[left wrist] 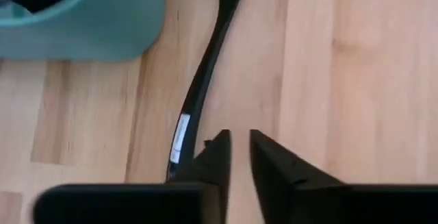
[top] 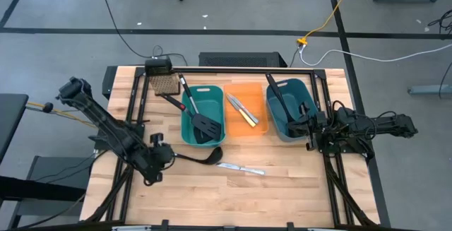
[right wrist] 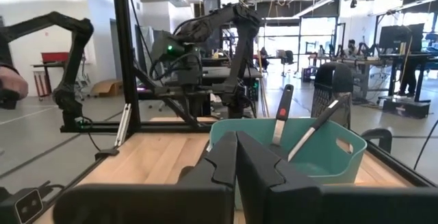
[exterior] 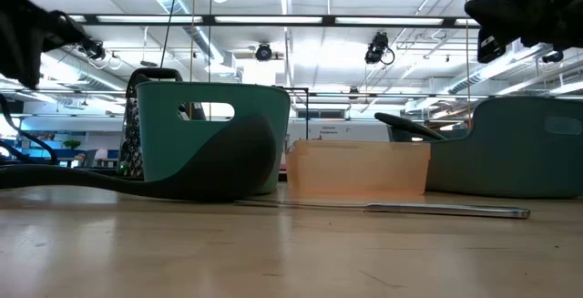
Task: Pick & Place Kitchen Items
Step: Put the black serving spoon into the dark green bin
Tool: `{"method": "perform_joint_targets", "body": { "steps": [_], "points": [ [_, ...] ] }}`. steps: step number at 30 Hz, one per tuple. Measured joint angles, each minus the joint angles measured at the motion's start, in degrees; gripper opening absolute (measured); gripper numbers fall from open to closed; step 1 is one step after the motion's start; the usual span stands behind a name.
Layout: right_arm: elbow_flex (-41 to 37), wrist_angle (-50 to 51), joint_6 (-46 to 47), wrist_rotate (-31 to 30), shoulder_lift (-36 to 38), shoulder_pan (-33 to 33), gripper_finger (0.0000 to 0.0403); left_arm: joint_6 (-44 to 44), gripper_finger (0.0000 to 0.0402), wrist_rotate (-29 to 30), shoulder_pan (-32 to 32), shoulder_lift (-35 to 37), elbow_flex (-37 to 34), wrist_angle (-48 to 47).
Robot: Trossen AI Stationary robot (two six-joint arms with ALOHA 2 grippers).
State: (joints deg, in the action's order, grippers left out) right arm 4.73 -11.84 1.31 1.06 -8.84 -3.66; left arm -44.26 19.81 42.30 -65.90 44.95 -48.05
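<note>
A: Where is the left gripper (top: 157,162) sitting relative to the ladle (top: 200,157)?

B: It is hovering at the handle end, low over the desk (top: 282,188). The ladle is lying flat on the wood, its long axis running from the gripper across to its bowl, which is resting just in front of the teal bin (top: 203,114). In the left wrist view the handle (left wrist: 198,94) is passing just beside one finger (left wrist: 213,157), not between the pair.

A: Are the fingers gripping it?

B: Not that I can see. A narrow gap is showing between them with nothing in it, so the gripper is looking slightly parted and empty. I am judging it needs to shift sideways onto the handle before closing.

A: And the right gripper (top: 308,128)?

B: It is waiting closed and empty beside the darker teal bin (top: 291,111), well apart from the ladle. The left arm is clearly nearer.

A: What are the bins holding?

B: The teal bin is holding a black slotted spatula (top: 203,121). The orange bin (top: 244,112) is carrying a yellow-handled knife (top: 245,114) and a silver one alongside. The darker bin is holding a dark long-handled utensil (top: 275,93). One silver table knife (top: 241,167) is lying loose on the desk near the ladle's bowl.
</note>
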Motion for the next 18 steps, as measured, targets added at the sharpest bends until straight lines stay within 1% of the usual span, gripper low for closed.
{"method": "perform_joint_targets", "body": {
  "steps": [5,8,11,14,18],
  "points": [
    [0.0,0.3,0.7,0.0,0.0,0.0,0.0011,1.0,0.0148,0.3,-0.3,-3.9,0.0,-0.3],
    [0.0,0.6,1.3,0.0,0.0,0.0,0.0010,0.8,0.0204,0.6,-1.9,-5.7,0.0,-1.3],
    [0.0,0.7,1.3,0.0,0.0,0.0,0.0012,1.9,0.0248,0.0,-3.6,-6.6,-0.1,-3.0],
    [0.0,0.9,1.4,0.0,0.0,0.0,0.0013,4.2,0.0277,-2.4,-5.4,-6.7,-1.4,-1.1],
    [0.0,1.1,1.4,-0.1,0.0,0.0,0.0011,7.3,0.0289,-6.5,-8.3,-6.8,-4.9,3.6]
  ]
}}
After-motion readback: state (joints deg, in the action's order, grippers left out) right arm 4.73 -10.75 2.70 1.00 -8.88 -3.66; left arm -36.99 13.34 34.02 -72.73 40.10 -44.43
